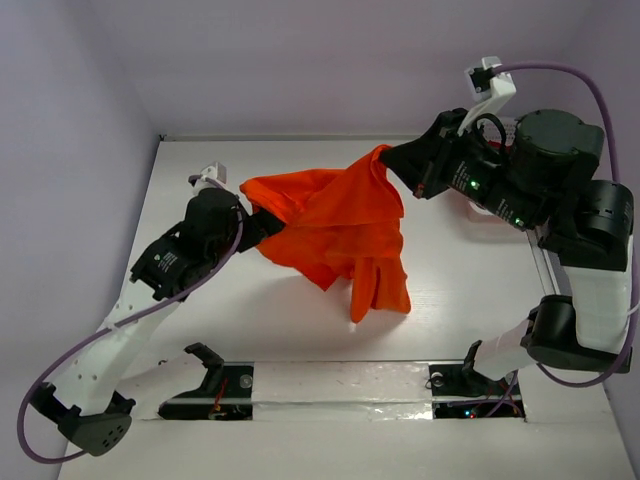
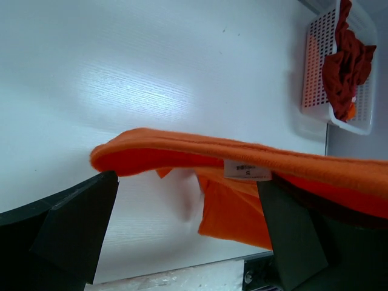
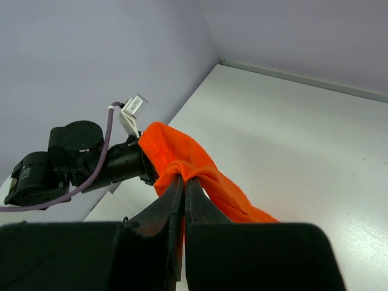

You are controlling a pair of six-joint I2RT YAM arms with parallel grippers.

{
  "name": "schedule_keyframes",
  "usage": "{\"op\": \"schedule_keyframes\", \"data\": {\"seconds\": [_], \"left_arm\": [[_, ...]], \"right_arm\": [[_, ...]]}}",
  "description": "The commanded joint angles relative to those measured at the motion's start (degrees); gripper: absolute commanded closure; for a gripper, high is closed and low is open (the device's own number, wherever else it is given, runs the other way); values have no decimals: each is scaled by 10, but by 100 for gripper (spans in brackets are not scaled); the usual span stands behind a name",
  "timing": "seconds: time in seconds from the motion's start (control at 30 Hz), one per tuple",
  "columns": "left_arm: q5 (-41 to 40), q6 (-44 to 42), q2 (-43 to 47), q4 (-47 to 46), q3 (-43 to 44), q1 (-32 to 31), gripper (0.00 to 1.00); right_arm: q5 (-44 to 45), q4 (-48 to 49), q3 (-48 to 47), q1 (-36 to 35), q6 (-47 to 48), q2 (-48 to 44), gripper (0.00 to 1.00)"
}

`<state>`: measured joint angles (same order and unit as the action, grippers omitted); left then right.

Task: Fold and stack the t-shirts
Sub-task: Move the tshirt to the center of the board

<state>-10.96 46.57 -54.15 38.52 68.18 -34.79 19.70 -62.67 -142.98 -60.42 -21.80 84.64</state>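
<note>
At the left of the top view, your left gripper (image 1: pixel 254 222) meets the left edge of the orange shirt (image 1: pixel 340 225). Its wrist view shows the left gripper (image 2: pixel 188 182) with its jaws spread wide, one dark finger (image 2: pixel 73 224) at lower left and the other at lower right. The collar band of the orange shirt (image 2: pixel 242 151) runs across the frame above the gap and lies over the lower-right finger. A small white size tag sits near the middle of that band. The fingers do not pinch any cloth.

Moving to the centre of the top view, the shirt hangs as a crumpled sheet stretched between the two arms. Its lower folds hang above the white table (image 1: pixel 470 290) below the middle of the frame.

At upper right of the top view, your right gripper (image 1: pixel 392 158) holds the shirt's top corner lifted off the table. In its wrist view the right gripper (image 3: pixel 183 179) has its fingers pressed together, pinching a bunched fold of the orange shirt (image 3: pixel 182 154).

In the upper right corner of the left wrist view, the basket (image 2: pixel 315 73) stands at the table's edge, well apart from the orange shirt, with red shirts (image 2: pixel 348 60) piled in it.
</note>
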Motion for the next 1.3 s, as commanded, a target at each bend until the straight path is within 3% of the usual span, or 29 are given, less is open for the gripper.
{"op": "schedule_keyframes", "data": {"seconds": [0.0,0.47,0.7,1.03,1.27], "left_arm": [[-30,10,11,20,32,1,1],[-82,28,51,59,75,1,1],[-89,41,65,88,94,1,1],[-98,77,73,111,25,1,1],[-97,95,82,168,-29,1,1]], "right_arm": [[1,43,-6,0,13,-12,100],[-37,25,33,0,4,-19,100],[-67,24,117,0,-7,-42,100],[-108,34,190,0,8,9,100],[-85,49,221,0,13,40,100]]}}
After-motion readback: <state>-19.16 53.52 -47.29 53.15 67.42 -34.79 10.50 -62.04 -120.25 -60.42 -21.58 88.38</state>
